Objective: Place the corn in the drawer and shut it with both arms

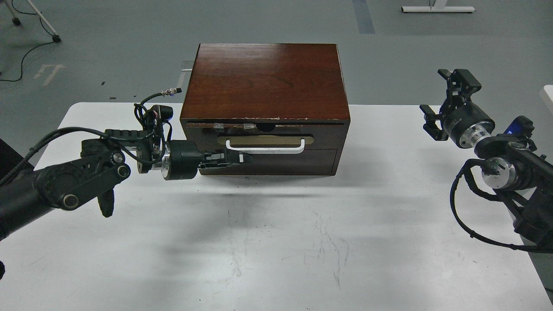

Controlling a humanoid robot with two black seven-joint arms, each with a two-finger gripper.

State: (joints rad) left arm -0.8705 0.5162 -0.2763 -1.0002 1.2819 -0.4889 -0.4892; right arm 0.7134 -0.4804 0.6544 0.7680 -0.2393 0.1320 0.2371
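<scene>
The drawer (pixel 265 138) sits pushed into the reddish-brown cabinet (pixel 265 80), its dark front nearly flush, with the white bar handle (pixel 264 149) showing. The corn is hidden inside. My left gripper (pixel 242 158) lies sideways against the drawer front, just below the left end of the handle, its fingers together and holding nothing. My right gripper (pixel 449 93) is open and empty, raised over the table's far right side, well clear of the cabinet.
The white table (pixel 276 242) stretches in front of the cabinet with scuff marks. A white object's edge (pixel 548 97) shows at the far right. Grey floor with cables and stand legs lies behind.
</scene>
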